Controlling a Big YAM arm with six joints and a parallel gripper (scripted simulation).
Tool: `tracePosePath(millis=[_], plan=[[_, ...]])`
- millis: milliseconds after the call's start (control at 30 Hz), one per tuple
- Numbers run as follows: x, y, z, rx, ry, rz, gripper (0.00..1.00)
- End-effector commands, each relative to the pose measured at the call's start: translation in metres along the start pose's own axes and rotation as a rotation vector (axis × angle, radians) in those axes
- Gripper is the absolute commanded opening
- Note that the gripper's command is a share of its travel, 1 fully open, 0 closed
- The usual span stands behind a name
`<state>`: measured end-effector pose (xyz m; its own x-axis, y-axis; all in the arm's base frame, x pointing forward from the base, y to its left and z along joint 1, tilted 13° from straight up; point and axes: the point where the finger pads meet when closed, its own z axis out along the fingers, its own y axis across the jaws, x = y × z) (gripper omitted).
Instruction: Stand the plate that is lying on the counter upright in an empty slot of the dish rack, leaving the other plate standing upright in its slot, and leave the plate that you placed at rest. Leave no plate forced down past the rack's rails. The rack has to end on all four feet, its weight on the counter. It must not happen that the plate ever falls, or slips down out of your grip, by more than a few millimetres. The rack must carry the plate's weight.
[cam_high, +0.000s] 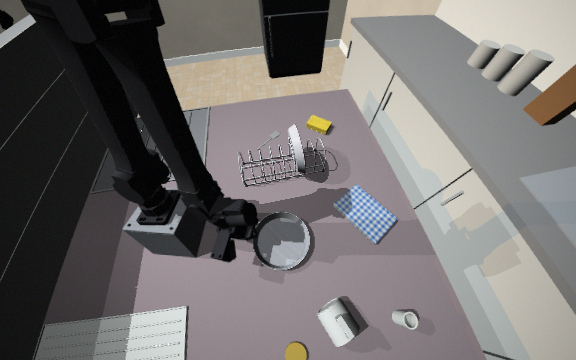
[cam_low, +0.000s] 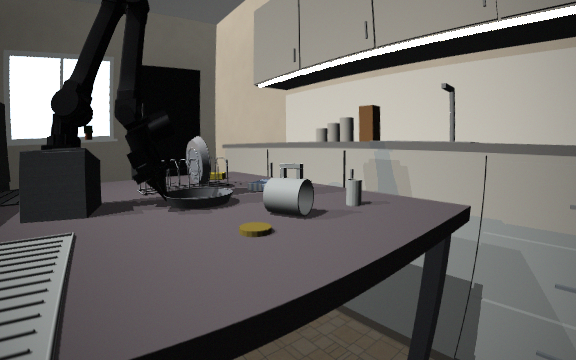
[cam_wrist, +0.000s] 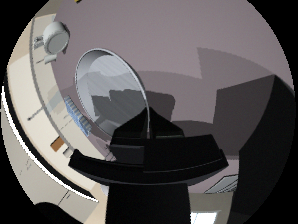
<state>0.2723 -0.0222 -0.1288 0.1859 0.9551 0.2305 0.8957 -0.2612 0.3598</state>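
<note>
A grey plate with a dark rim lies on the counter in front of the wire dish rack. It also shows in the exterior view and in the wrist view. My gripper is shut on the plate's rim at its left edge, low over the counter. It also shows in the exterior view. A second, white plate stands upright in a slot near the rack's right end. The slots to its left are empty.
A blue checked cloth lies right of the plate. A yellow sponge sits behind the rack. A grey mug on its side, a small cup and a yellow disc lie at the front. My dark base block stands to the left.
</note>
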Motion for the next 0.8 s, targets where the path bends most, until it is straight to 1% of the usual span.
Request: tracePosePath(millis=[0, 133, 233, 333, 533, 767], plan=[[0.001, -0.002, 0.005, 0.016, 0.001, -0.002, 0.00], [0.001, -0.001, 0.004, 0.022, 0.000, -0.004, 0.00], [0.001, 0.010, 0.000, -0.004, 0.001, -0.014, 0.00], [0.001, 0.010, 0.000, -0.002, 0.000, -0.014, 0.00], [-0.003, 0.014, -0.003, 0.012, -0.002, -0.003, 0.00], [-0.003, 0.019, -0.008, 0.048, -0.002, -0.004, 0.00]])
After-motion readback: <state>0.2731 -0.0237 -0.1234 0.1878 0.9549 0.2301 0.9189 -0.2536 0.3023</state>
